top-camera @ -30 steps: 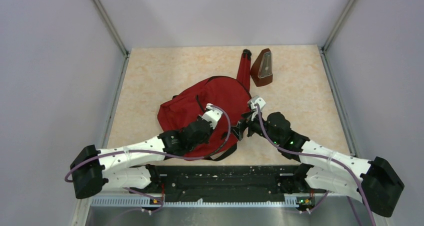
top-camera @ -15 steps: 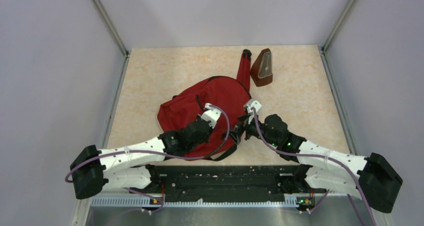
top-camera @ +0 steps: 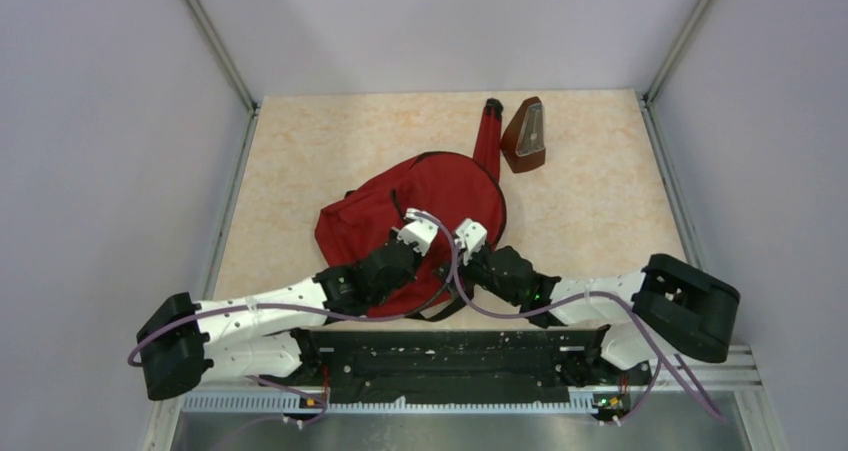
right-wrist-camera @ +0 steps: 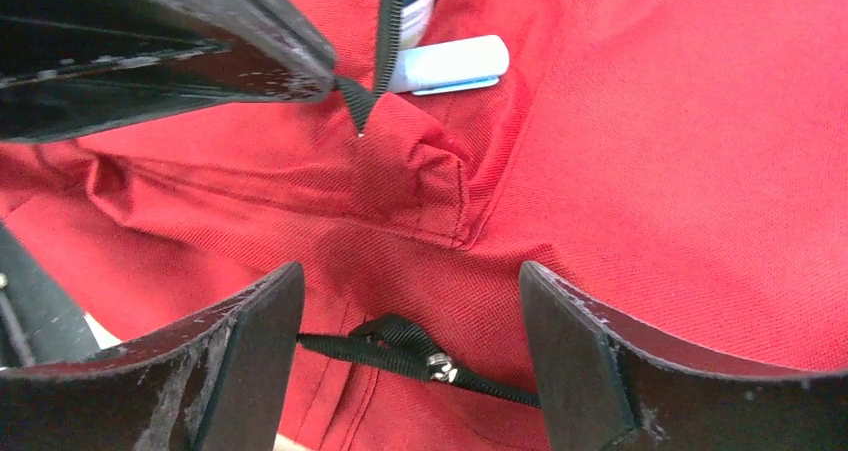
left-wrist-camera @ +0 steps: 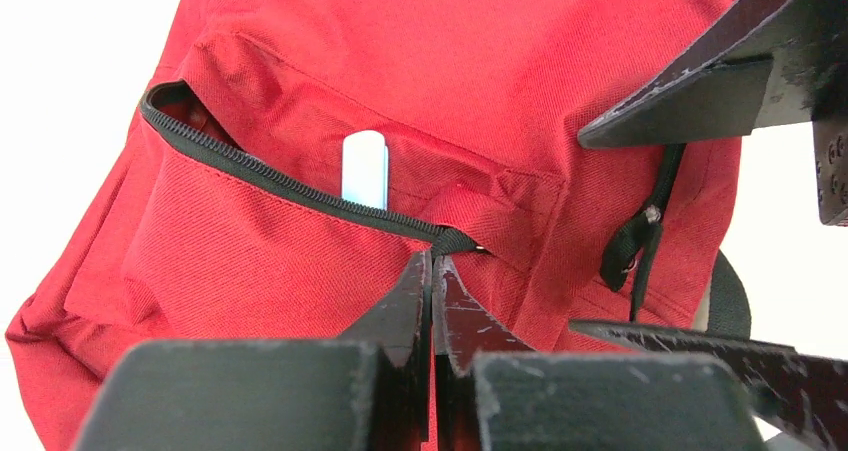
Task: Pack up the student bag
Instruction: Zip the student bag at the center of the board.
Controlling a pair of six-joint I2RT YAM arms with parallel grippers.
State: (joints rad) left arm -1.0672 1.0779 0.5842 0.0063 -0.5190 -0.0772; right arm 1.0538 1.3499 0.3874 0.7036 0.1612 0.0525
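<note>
The student bag [top-camera: 420,206], a red backpack, lies flat mid-table. Its front pocket zipper [left-wrist-camera: 250,166] is open, and a white oblong thing [left-wrist-camera: 364,169] pokes out of the pocket; it also shows in the right wrist view [right-wrist-camera: 450,63]. My left gripper [left-wrist-camera: 433,263] is shut on the black zipper pull tab [left-wrist-camera: 458,239] at the pocket's end. My right gripper [right-wrist-camera: 410,283] is open just beside it, its fingers either side of a black pull cord with a metal crimp [right-wrist-camera: 425,359], not touching it. In the top view both grippers, left [top-camera: 432,243] and right [top-camera: 458,256], sit over the bag's near right part.
A brown wedge-shaped object [top-camera: 526,134] stands at the back of the table. The bag's red strap [top-camera: 488,136] stretches toward it. Grey walls with metal rails close in the table on both sides.
My right arm has swung left and folded in, bringing its open gripper over the bag next to the left gripper. The left arm has hardly moved.
</note>
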